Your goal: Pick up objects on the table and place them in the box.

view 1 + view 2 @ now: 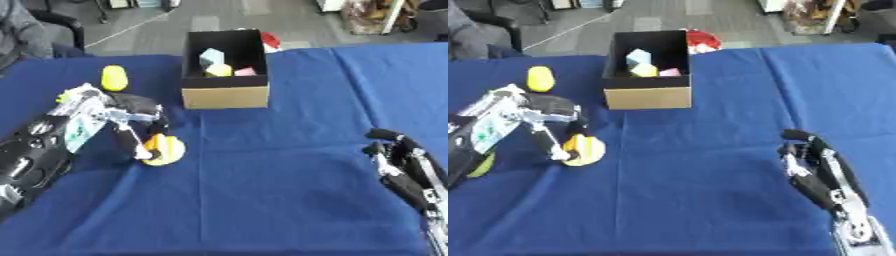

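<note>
A yellow and orange round object (164, 149) lies on the blue tablecloth (280, 165). My left hand (131, 122) comes in from the left, its fingers curled down onto this object, touching its left and top side. A yellow egg-shaped object (114, 78) stands further back on the left. The open cardboard box (224, 95) with a black inside stands at the back centre and holds a light blue block (211, 56), a yellow piece (219, 70) and a pink piece (246, 72). My right hand (398, 160) hovers at the lower right, fingers relaxed, holding nothing.
A red object (700, 40) lies just behind the box's right corner. A small yellow-green thing (481, 165) shows under my left forearm in the right eye view. Beyond the table's far edge are grey floor and chairs.
</note>
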### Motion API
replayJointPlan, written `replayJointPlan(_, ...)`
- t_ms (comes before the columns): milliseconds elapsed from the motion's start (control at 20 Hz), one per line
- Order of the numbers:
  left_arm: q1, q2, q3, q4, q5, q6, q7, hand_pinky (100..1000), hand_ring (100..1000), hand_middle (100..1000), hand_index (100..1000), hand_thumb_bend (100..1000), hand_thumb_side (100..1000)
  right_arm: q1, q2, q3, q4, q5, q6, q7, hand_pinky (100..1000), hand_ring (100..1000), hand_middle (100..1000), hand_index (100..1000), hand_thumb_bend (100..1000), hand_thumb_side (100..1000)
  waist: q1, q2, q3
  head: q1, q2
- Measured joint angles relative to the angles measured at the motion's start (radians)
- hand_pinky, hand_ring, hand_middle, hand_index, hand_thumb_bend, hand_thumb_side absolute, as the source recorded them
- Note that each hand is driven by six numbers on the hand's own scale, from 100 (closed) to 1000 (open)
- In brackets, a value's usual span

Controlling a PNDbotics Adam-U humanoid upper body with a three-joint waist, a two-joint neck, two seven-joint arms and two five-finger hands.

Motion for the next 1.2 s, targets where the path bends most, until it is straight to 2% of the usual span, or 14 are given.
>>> replayJointPlan(200, -0.016, 0.029, 0.080, -0.109, 0.116, 0.041, -0.041, 666, 463, 432, 654, 100, 275, 0.001, 0.000, -0.001, 0.000, 0.000, 0.000, -0.001, 758, 665, 743, 802, 100, 369, 0.000, 0.000, 0.005, -0.003, 0.000)
replayJointPlan(350, -0.089, 0.032, 0.149, -0.172, 0.133, 0.059, -0.059, 673, 470, 440, 662, 146, 267, 0.006, 0.000, -0.001, 0.000, 0.000, 0.000, -0.002, 758, 665, 744, 802, 100, 367, 0.000, -0.002, 0.007, -0.005, 0.000)
replayJointPlan(400, -0.122, 0.024, 0.171, -0.171, 0.117, 0.061, -0.061, 686, 503, 473, 687, 153, 258, 0.008, 0.000, 0.000, 0.000, 0.000, 0.000, -0.002, 758, 665, 744, 802, 100, 366, 0.000, -0.002, 0.007, -0.005, 0.000)
replayJointPlan(550, -0.221, -0.049, 0.224, -0.104, 0.009, 0.056, -0.040, 686, 512, 490, 696, 177, 252, 0.009, 0.000, 0.000, 0.000, 0.000, 0.000, -0.001, 758, 665, 743, 802, 100, 365, 0.000, -0.007, 0.001, -0.005, 0.000)
replayJointPlan(600, -0.248, -0.081, 0.238, -0.064, -0.043, 0.061, -0.017, 686, 513, 492, 697, 195, 251, 0.009, 0.000, 0.000, 0.000, 0.000, 0.000, -0.001, 758, 665, 743, 802, 100, 362, 0.000, -0.007, -0.002, -0.004, 0.000)
replayJointPlan(750, -0.316, -0.192, 0.288, 0.081, -0.224, 0.105, 0.095, 683, 512, 490, 699, 158, 237, 0.008, 0.001, 0.000, 0.000, 0.000, 0.000, -0.001, 758, 665, 743, 802, 100, 357, 0.000, -0.007, -0.011, 0.001, 0.000)
replayJointPlan(950, -0.360, -0.327, 0.371, 0.244, -0.444, 0.199, 0.268, 682, 513, 489, 704, 113, 224, 0.008, 0.004, 0.001, 0.001, -0.002, 0.001, 0.000, 758, 665, 743, 802, 100, 350, -0.001, -0.007, -0.022, 0.010, 0.000)
replayJointPlan(1200, -0.373, -0.445, 0.478, 0.372, -0.643, 0.365, 0.439, 689, 530, 499, 717, 100, 219, 0.007, 0.010, 0.006, 0.004, -0.005, 0.002, 0.003, 758, 665, 743, 802, 100, 342, -0.012, -0.006, -0.035, 0.025, 0.000)
